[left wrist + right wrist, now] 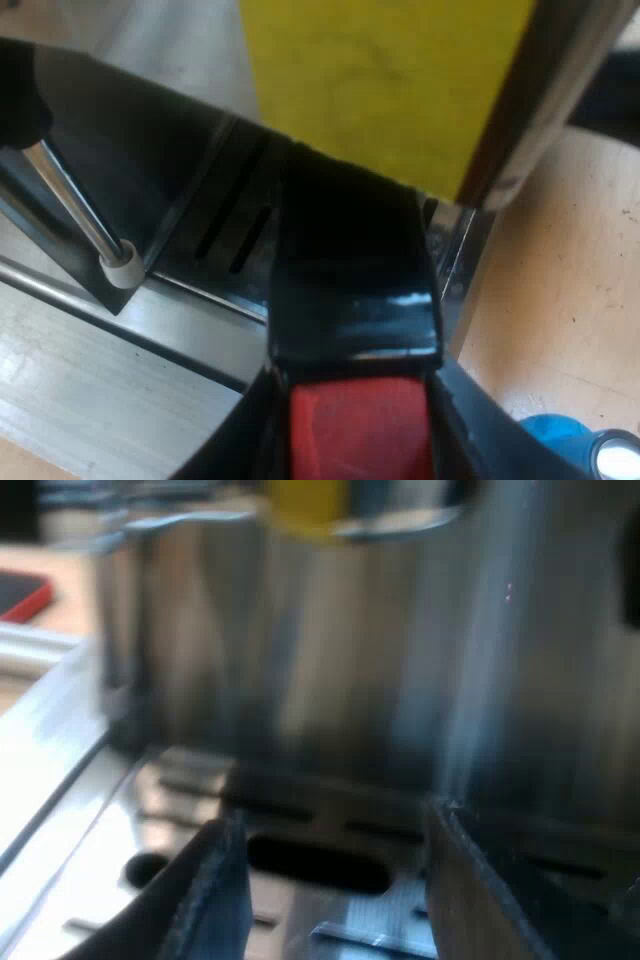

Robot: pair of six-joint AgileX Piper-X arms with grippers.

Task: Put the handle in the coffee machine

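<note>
The holder's dark handle (350, 270) runs from my left gripper (360, 405) up to the espresso machine's front, under its yellow panel (390, 70). The handle's red end (360, 435) sits between my left fingers, which are shut on it. The holder's metal head is hidden beneath the machine. My right gripper (335, 880) hangs open just over the slotted drip tray (320, 825), facing the machine's steel front (330, 650), with nothing between its fingers (215, 900).
A metal steam wand (75, 205) with a white tip hangs beside the drip tray (220, 250). A blue tamper (560, 440) stands on the wooden table (560, 280) near my left gripper. A red-edged flat object (20, 595) lies beyond the machine's side.
</note>
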